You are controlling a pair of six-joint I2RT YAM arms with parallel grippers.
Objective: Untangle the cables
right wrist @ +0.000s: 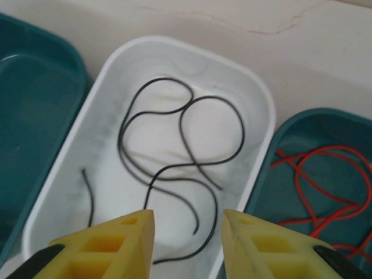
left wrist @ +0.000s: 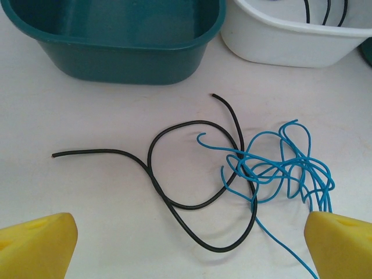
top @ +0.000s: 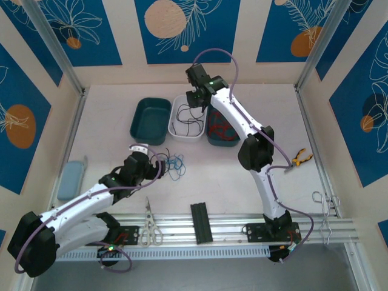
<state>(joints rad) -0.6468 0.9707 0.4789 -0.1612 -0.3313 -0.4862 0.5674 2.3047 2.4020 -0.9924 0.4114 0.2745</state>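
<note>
You were partway: black cables (right wrist: 185, 145) lay in the white tray (right wrist: 264, 93), red cables (right wrist: 317, 174) in a teal tray (right wrist: 302, 119), but a black cable (left wrist: 152, 174) and blue cables (left wrist: 279, 168) lay tangled on the table (left wrist: 87, 203), and your left gripper (left wrist: 186, 232) and right gripper (right wrist: 187, 221) both had their jaws apart, holding nothing.

White tray (top: 173, 121) as reference. Straight above it: blocked by the right gripper (right wrist: 187, 224), fingers parted with nothing between, its arm running over the red-cable tray (top: 222, 143) just right. Empty teal tray (top: 150, 118) just left: open from above. In front: loose black and blue cables (top: 174, 162) on the table, left gripper (left wrist: 187, 224) spread wide at them. Behind: bare strip to the wall. Far right: bare table up to the pliers (top: 299, 159). Well in front: scissors (top: 148, 227) and black rack (top: 200, 222).
</note>
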